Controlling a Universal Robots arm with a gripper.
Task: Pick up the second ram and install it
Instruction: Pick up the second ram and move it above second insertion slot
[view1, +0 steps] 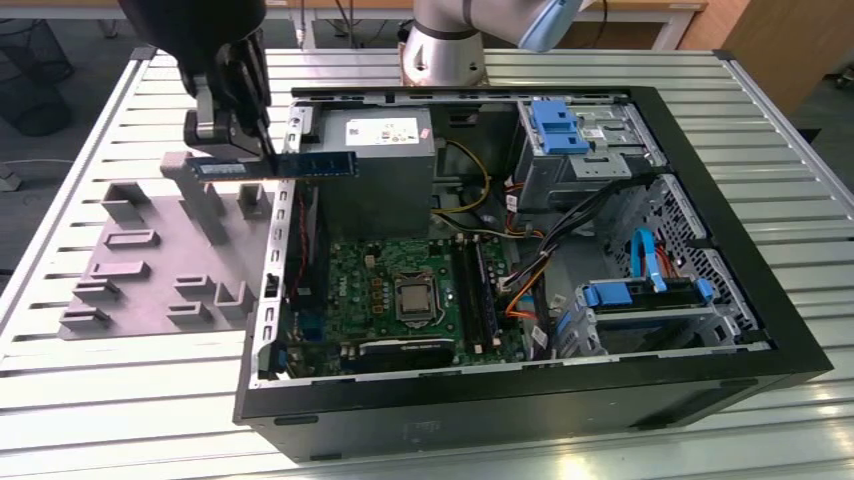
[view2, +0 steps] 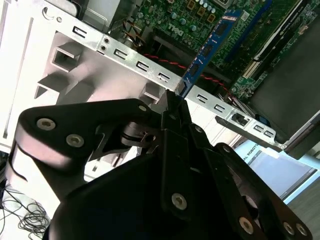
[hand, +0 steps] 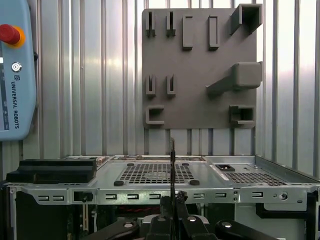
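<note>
My gripper (view1: 230, 158) is shut on the second ram (view1: 287, 165), a long bluish-green stick with black chips. It hangs level in the air over the case's wall on the exterior view's left, between the grey fixture and the open computer. In the second wrist view the ram (view2: 210, 45) juts out from my gripper (view2: 173, 102) over the metal case edge toward the green motherboard (view2: 200, 20). The first wrist view shows the ram (hand: 172, 165) edge-on as a thin dark line rising from my gripper (hand: 172, 200).
The grey fixture plate (view1: 147, 250) with raised blocks lies on the slatted table at the exterior view's left. The open black computer case (view1: 534, 400) holds the motherboard (view1: 400, 285), long black slots (view1: 478, 295), a power supply (view1: 376, 150) and blue drive brackets (view1: 641, 295). A pendant (hand: 15, 75) lies beside the fixture.
</note>
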